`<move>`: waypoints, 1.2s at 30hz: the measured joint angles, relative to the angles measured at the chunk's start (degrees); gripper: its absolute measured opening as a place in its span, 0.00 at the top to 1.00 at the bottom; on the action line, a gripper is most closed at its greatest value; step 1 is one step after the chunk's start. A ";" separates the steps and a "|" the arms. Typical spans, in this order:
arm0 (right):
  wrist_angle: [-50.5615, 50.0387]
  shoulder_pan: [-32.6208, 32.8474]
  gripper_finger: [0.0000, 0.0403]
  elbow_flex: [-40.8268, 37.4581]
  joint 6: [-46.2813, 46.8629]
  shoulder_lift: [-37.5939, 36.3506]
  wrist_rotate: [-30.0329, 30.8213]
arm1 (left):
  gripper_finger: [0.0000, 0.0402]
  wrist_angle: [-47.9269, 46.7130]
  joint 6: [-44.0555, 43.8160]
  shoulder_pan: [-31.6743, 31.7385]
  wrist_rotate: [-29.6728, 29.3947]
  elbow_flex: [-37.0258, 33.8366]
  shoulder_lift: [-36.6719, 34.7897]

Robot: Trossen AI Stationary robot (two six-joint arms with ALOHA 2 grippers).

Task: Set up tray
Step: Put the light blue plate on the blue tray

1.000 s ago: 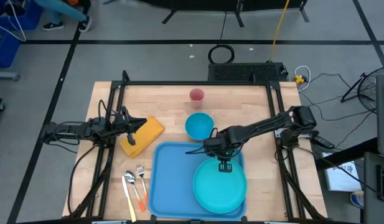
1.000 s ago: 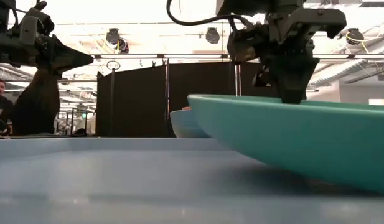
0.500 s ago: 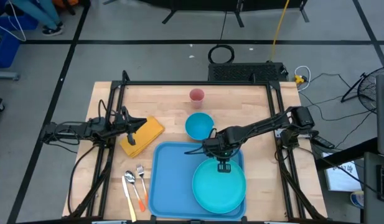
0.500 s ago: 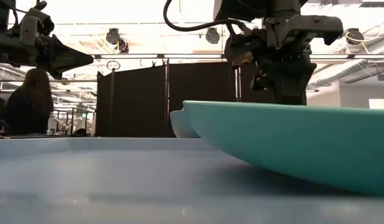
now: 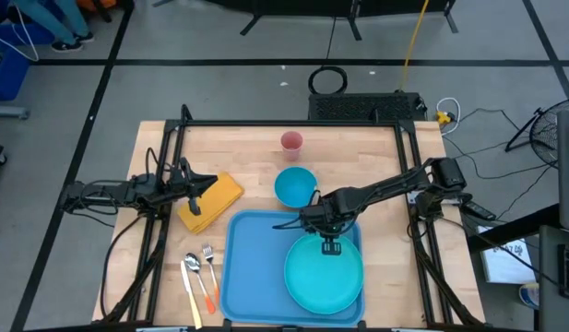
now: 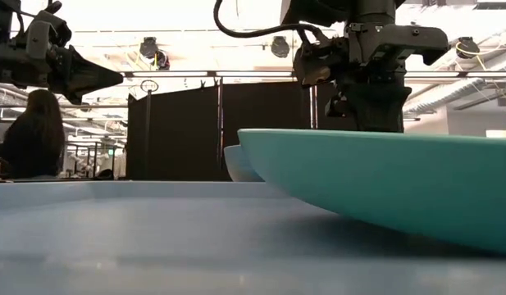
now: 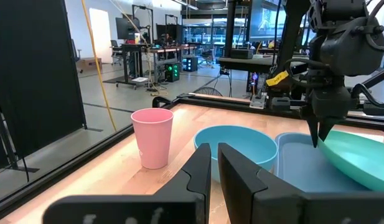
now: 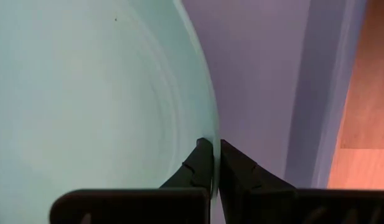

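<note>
While the right hand (image 5: 331, 242) pinches the plate (image 5: 324, 274) rim to seat it inside the tray (image 5: 249, 267), the left hand (image 5: 197, 192), nearly closed and empty, waits beside the tray.

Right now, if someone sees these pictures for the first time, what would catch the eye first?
The large blue tray at the table's near edge, with the teal plate on its right half. The right gripper pinches that plate's far rim. The left gripper hovers over a yellow cloth on the left side.
</note>
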 joint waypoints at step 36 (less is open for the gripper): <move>2.31 -0.15 0.68 -6.17 1.77 -2.97 -0.11 | 0.91 -0.01 0.24 -0.02 -0.05 0.00 0.00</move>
